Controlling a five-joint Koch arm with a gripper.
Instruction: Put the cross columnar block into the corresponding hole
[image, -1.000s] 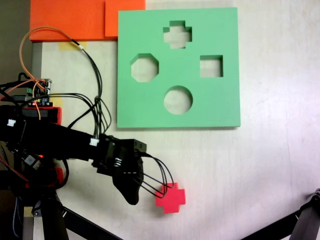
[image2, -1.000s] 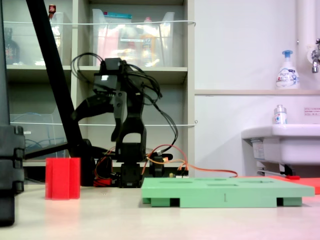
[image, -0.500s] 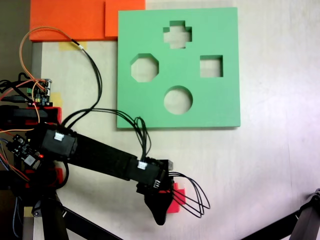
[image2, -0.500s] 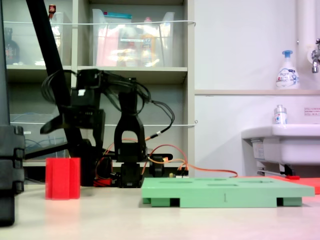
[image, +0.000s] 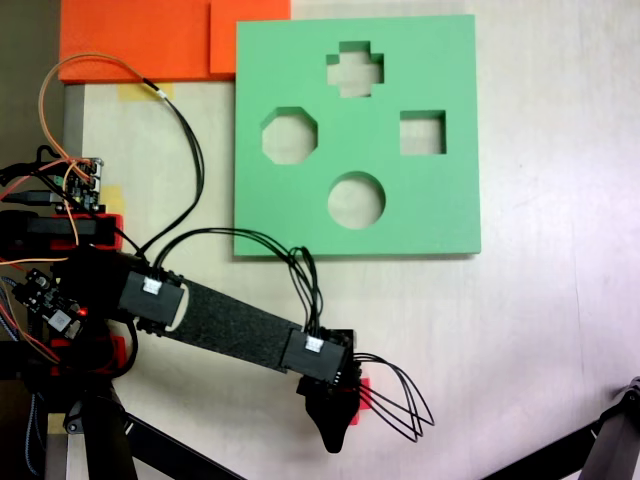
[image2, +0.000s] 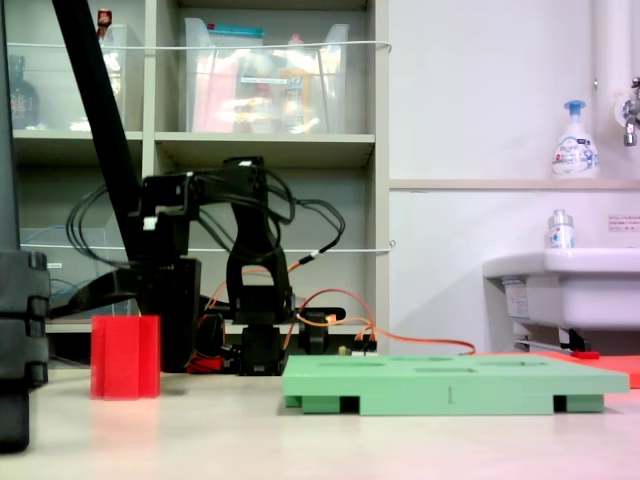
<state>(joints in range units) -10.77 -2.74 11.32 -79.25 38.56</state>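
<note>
Claw (image: 338, 420), low in the overhead fixed frame, hung directly over the cross columnar block (image: 362, 396); my jaws were parted. From the side, the block (image2: 125, 357) stood upright on the surface at lower left. A sound grasp would need the jaws straddling opposite arms before the carry to the corresponding hole (image: 355, 69), upper centre of the green board (image: 440, 200).

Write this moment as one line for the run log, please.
phase: reaching | pincer: over red cross block, state open | block: upright on table, not lifted | cross hole in green board: empty
</note>
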